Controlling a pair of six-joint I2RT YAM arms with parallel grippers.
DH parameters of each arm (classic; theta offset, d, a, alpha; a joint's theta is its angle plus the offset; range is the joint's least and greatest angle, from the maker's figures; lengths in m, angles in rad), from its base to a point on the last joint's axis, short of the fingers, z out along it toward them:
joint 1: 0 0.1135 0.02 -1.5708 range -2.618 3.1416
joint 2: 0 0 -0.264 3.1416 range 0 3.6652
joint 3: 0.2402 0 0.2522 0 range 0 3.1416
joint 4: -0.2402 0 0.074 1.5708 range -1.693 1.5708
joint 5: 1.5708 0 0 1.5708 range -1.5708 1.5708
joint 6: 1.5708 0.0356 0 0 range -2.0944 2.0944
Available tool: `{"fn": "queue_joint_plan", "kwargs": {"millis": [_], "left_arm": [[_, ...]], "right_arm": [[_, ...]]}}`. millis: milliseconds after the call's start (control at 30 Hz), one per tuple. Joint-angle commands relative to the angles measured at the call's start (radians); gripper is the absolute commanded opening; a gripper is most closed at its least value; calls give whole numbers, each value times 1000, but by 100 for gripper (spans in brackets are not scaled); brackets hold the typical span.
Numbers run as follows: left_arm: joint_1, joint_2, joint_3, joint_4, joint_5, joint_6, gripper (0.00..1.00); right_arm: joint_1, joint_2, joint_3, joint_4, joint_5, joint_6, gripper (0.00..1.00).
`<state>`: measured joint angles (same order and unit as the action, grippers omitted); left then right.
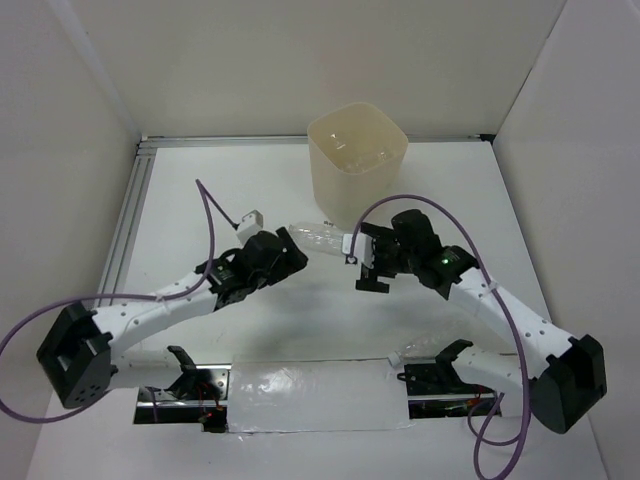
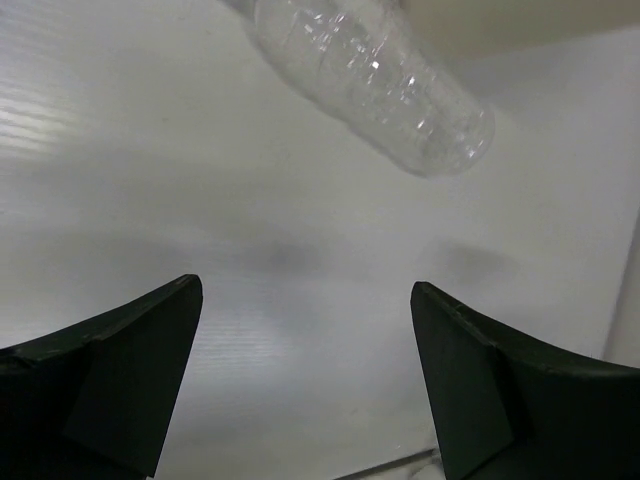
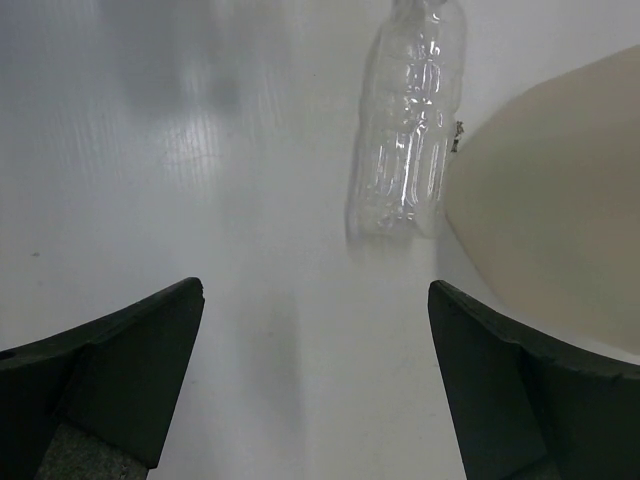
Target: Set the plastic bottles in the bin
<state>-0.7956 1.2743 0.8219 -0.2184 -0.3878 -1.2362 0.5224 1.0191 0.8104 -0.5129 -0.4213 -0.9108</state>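
Clear bottle [image 1: 322, 238]: lying on worktop [image 1: 330, 325], just beside bin [image 1: 355, 185]. Left claw [image 2: 305, 295], right claw [image 3: 315, 295]: spread, empty, near bin.

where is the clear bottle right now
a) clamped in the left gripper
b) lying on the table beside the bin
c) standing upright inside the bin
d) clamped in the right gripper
b: the clear bottle lies on its side on the table right next to the bin, while the left gripper and right gripper are both open with nothing between their fingers.
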Motion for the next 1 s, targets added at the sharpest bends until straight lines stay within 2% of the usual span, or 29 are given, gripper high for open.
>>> {"fn": "queue_joint_plan", "kwargs": {"millis": [0,33,100,133,167,233,300,333,367,400,433,467,500,567,600,667,767,900,967], "left_arm": [[-10,-142,-88,-15,59,180,97],[-19,-173,-110,-38,70,214,97],[-28,-275,-176,-58,92,251,96],[-28,-311,-197,-70,102,251,96],[-28,-346,-219,-82,113,251,96],[-37,-442,-274,-82,113,251,94],[-37,-495,-329,-20,186,303,94],[-48,-532,-349,34,232,346,90],[-48,-532,-368,100,348,395,87],[-82,-532,-397,287,445,490,82],[-82,-501,-397,289,446,491,80],[-126,-466,-397,331,489,547,77],[-151,-423,-353,355,504,582,75],[-210,-265,-290,383,504,656,65],[-278,-209,-220,383,485,725,63],[-359,-47,-117,407,445,805,63],[-398,81,-40,448,435,831,63],[-433,213,54,511,422,840,74],[-444,290,97,522,432,840,77]], "right_arm": [[54,58,38,128,179,29,100],[54,68,55,87,170,12,100],[29,78,69,-22,54,-124,100],[13,64,82,-150,5,-199,100],[-1,52,82,-214,-63,-344,100],[-50,29,108,-389,-115,-484,100],[-74,29,136,-469,-142,-580,100],[-75,29,160,-457,-142,-550,99],[-75,38,161,-408,-90,-487,97],[-75,47,161,-230,18,-106,94],[-75,47,161,-135,19,-102,94],[-75,47,161,-66,158,109,91],[-85,74,173,-24,195,178,91],[-116,84,220,1,211,292,87],[-148,93,233,1,211,384,86],[-194,93,263,-12,170,476,84],[-249,70,292,-53,136,538,81],[-375,6,302,-97,76,616,80],[-410,-13,311,-111,59,625,86]]}}
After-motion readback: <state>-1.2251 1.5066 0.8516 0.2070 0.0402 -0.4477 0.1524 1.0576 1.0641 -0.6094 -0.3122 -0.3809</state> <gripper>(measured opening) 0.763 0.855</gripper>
